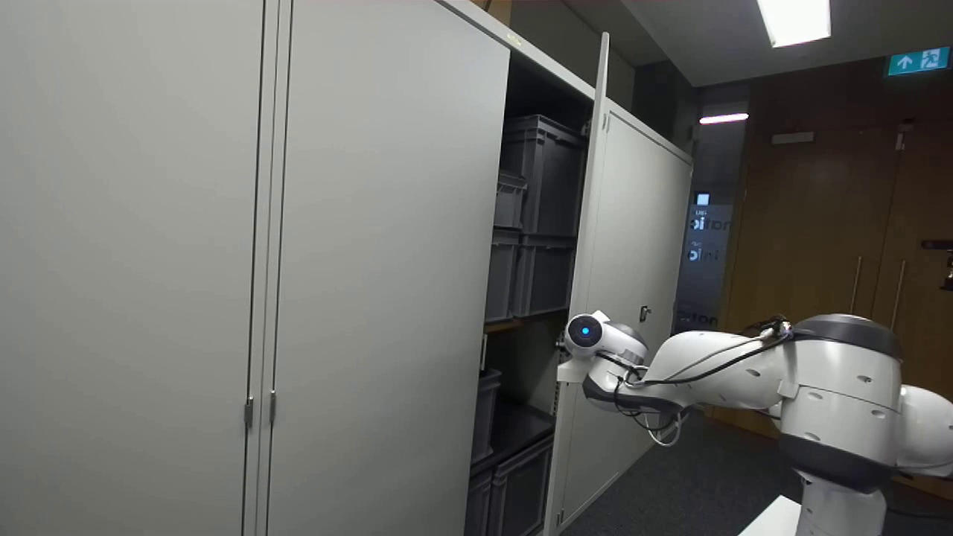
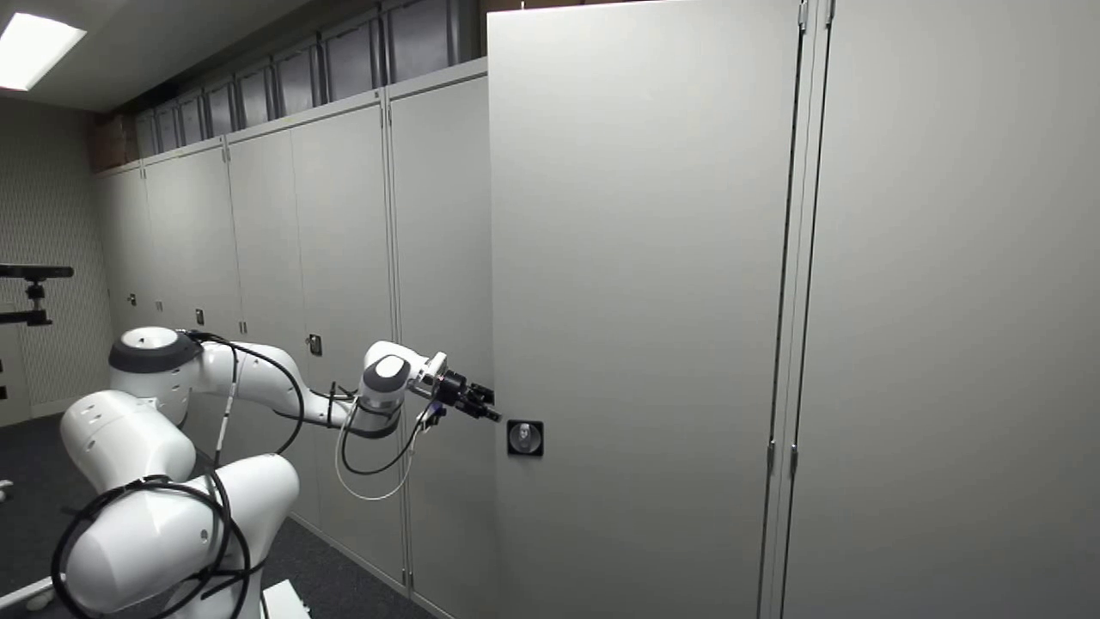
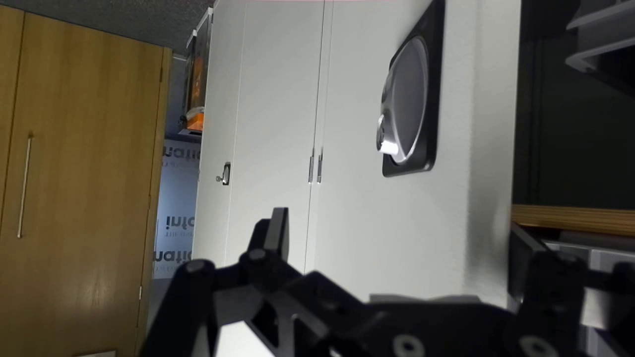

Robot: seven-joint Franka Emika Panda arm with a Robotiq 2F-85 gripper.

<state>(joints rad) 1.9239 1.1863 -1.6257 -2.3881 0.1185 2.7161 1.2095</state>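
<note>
My gripper (image 3: 402, 248) is open and empty in the wrist view, which stands upside down. Its fingers lie to either side of the edge of an ajar grey cabinet door (image 3: 367, 233). One finger is on the outer-face side. The other is close to the inner edge; I cannot tell if it touches. A round lock handle in a black plate (image 3: 409, 99) is on this door. In an exterior view, the gripper (image 2: 488, 404) is at the door's free edge (image 2: 644, 258), near the lock handle (image 2: 525, 438). In an exterior view, the door (image 1: 590, 193) shows edge-on and the gripper is mostly hidden.
Grey plastic bins (image 1: 547, 179) stand on shelves inside the cabinet. A neighbouring door (image 1: 387, 260) is beside the opening. More closed cabinets (image 2: 344, 215) line the wall behind the arm. Wooden doors (image 3: 89, 173) are at the corridor's end.
</note>
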